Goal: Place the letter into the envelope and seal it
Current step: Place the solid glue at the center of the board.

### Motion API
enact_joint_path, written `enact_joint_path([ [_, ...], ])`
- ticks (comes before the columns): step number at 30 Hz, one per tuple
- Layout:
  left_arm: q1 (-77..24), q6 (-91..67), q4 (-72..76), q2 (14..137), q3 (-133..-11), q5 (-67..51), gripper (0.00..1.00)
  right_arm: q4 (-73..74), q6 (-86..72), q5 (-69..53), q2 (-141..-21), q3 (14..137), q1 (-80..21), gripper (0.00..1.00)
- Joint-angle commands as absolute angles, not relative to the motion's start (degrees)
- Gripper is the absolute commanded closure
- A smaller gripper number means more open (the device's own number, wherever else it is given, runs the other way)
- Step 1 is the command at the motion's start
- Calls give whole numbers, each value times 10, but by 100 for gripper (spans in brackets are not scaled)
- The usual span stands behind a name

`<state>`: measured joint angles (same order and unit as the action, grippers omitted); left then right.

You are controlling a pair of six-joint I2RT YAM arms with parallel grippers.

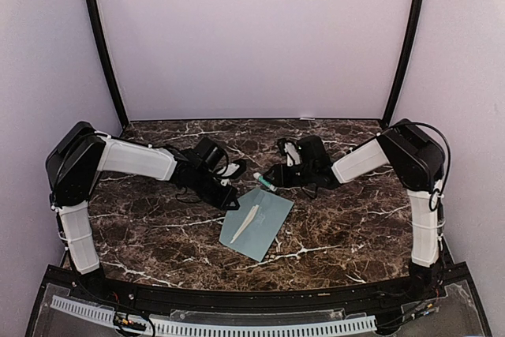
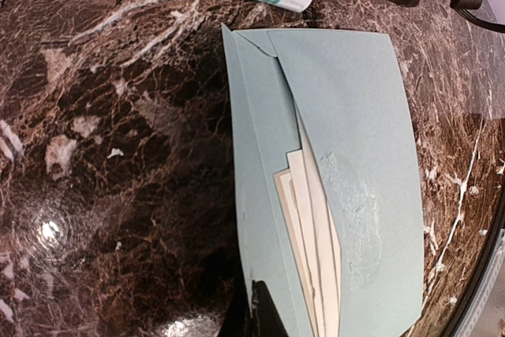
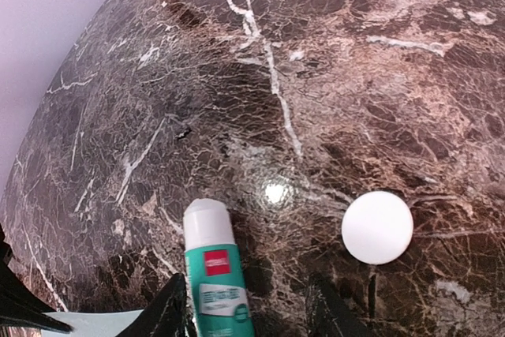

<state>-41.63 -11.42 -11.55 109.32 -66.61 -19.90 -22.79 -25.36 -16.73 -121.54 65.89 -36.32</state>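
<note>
Plainly parted, the right claw (image 3: pixel 246 288) stands open, its fingers set wider than the uncapped glue stick (image 3: pixel 215 274) lying between them. A round white cap (image 3: pixel 377 226) rests nearby on the marble bench (image 3: pixel 316 53). The left claw (image 1: pixel 227 187) is closed. The envelope (image 2: pixel 347 116) lies flat between the arms, its flap gaping and bearing a wrinkled glossy patch, with the cream letter (image 2: pixel 312 258) peeking out.
</note>
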Motion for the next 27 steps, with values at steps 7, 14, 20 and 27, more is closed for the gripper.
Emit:
enact_joint_path([
  [7, -413, -115, -118, 1071, -663, -204, 100, -233, -232, -138, -1167, 625, -360, 44],
  [14, -413, -122, -115, 1070, -662, -205, 100, -229, -226, -130, -1127, 605, -360, 40],
  [20, -408, -128, -110, 1058, -659, -195, 100, -214, -227, -118, -1077, 575, -360, 40],
  [27, -394, -147, -105, 1046, -642, -205, 100, -141, -256, -115, -1007, 544, -360, 41],
])
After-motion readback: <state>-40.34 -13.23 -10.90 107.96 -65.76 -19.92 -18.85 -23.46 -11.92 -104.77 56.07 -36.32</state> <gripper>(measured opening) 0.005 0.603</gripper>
